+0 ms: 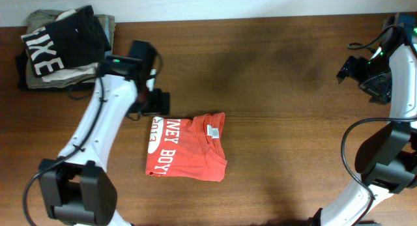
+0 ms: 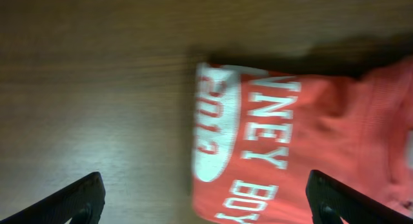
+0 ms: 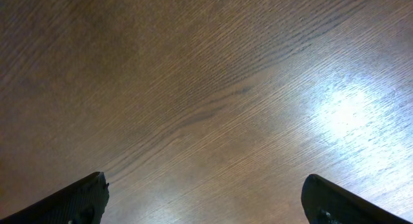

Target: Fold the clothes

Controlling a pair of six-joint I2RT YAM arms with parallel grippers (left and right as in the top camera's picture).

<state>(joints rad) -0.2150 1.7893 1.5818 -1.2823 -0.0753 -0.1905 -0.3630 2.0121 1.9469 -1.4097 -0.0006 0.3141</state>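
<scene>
Where the wooden table (image 1: 280, 89) lies barest, near its middle, sits item one: a red-orange T-shirt (image 1: 187, 146), folded into a rough rectangle. Its white printed lettering (image 1: 171, 144) faces up, and a small white neck tag (image 1: 212, 131) shows near the far edge.

Item two: left gripper (image 1: 152, 103), just beside the shirt's far-left corner. The left wrist view shows the shirt (image 2: 303, 146) from above with the fingers (image 2: 80, 199) spread wide at the frame's lower corners and nothing between them. The print there reads partly as "NEY BOY" beside a white oval (image 2: 216, 121), possibly bearing digits, though blur leaves this uncertain.

Item three: right gripper (image 1: 366, 71), at the table's far-right edge, well apart from the shirt. Its fingers (image 3: 77, 198) are likewise spread wide over bare wood, holding nothing.

Item four: a stack of folded garments (image 1: 65, 47) at the far-left corner, with a black shirt with large white letters (image 1: 62, 40) on top of khaki cloth.
</scene>
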